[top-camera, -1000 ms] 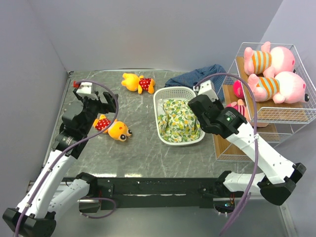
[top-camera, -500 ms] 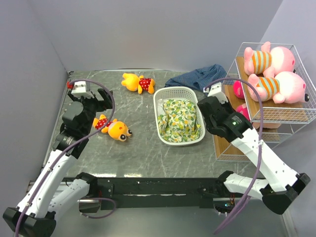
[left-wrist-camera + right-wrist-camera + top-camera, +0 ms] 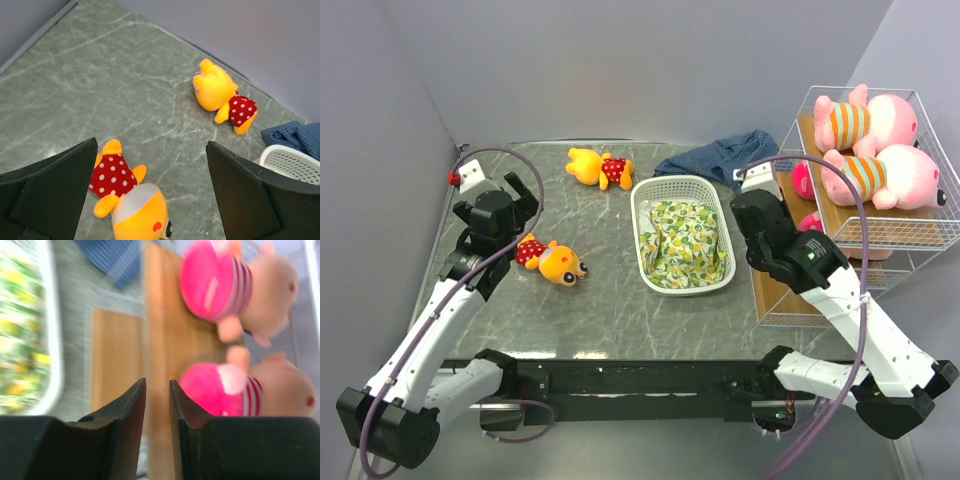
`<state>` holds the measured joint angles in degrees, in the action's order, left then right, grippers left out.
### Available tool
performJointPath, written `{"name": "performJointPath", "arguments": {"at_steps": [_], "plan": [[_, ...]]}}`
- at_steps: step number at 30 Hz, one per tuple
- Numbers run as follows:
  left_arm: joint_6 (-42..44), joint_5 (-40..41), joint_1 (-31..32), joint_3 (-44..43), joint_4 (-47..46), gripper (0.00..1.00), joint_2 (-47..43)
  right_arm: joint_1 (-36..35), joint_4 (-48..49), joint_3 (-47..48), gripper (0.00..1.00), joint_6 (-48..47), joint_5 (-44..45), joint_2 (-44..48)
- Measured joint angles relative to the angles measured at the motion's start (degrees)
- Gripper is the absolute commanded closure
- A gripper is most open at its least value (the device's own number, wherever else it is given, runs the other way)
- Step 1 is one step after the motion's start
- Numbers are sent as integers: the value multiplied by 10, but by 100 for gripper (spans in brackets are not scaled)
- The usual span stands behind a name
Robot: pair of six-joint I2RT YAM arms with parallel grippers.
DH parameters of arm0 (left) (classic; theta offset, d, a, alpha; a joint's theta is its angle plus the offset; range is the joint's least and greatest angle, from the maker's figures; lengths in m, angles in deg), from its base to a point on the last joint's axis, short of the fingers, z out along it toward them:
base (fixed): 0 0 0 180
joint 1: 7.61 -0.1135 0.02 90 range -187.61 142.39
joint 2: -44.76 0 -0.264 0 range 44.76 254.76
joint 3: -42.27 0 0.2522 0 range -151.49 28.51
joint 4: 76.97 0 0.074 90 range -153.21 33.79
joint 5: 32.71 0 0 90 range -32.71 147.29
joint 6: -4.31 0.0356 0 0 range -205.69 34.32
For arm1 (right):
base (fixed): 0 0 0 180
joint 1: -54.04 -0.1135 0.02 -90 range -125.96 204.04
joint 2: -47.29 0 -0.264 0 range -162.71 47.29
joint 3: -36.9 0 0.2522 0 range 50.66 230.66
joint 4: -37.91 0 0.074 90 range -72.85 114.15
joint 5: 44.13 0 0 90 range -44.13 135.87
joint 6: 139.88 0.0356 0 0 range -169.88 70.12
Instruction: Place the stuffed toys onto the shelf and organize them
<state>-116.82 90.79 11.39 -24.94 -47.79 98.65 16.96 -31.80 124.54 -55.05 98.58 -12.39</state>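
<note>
Two pink pigs (image 3: 868, 120) (image 3: 885, 178) in striped shirts lie on the top tier of the white wire shelf (image 3: 920, 238). Two pink-clad dolls (image 3: 220, 280) (image 3: 222, 390) lie on a lower wooden plank (image 3: 162, 330). One yellow bear in red (image 3: 556, 261) lies on the table left of centre, another (image 3: 600, 167) at the back. My left gripper (image 3: 525, 200) is open and empty above and behind the near bear (image 3: 132, 210); the far bear (image 3: 220, 92) shows ahead. My right gripper (image 3: 157, 382) is opening and empty over the plank's edge, beside the nearer doll.
A white slotted basket (image 3: 640, 232) holding a lemon-print cloth (image 3: 685, 242) stands mid-table between the arms. Blue fabric (image 3: 720, 155) lies behind it next to the shelf. Grey walls close the left and back sides.
My left gripper has drawn back toward the far left, off the near bear. My right gripper has swung right from the basket's edge to the shelf's lower tier.
</note>
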Motion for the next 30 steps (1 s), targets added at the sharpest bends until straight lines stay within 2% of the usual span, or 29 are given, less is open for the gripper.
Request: {"name": "performJointPath", "arguments": {"at_steps": [3, 7, 12, 16, 19, 22, 27, 30], "plan": [[-52, -9, -16, 3, 19, 4, 16, -32, 23, 23, 56, 6, -22, 1], [-126, -59, -62, 37, 20, 4, 48, -90, 64, 42, 53, 13, -47, -2], [-167, -97, -101, 82, 20, 4, 90, -132, 111, 72, 45, 49, -120, -29], [-176, -106, -116, 108, 6, 4, 109, -142, 159, 59, 45, 85, -206, -33], [-155, -112, -155, 103, -8, 2, 131, -144, 192, 36, 45, 105, -256, -26], [-96, -134, -213, 57, -10, 1, 174, -145, 216, 13, 46, 116, -285, -15], [8, -205, -248, -47, 5, 9, 259, -145, 233, -4, 46, 120, -293, 2], [47, -250, -248, -64, 24, 16, 295, -145, 242, -14, 45, 119, -293, 12]]}}
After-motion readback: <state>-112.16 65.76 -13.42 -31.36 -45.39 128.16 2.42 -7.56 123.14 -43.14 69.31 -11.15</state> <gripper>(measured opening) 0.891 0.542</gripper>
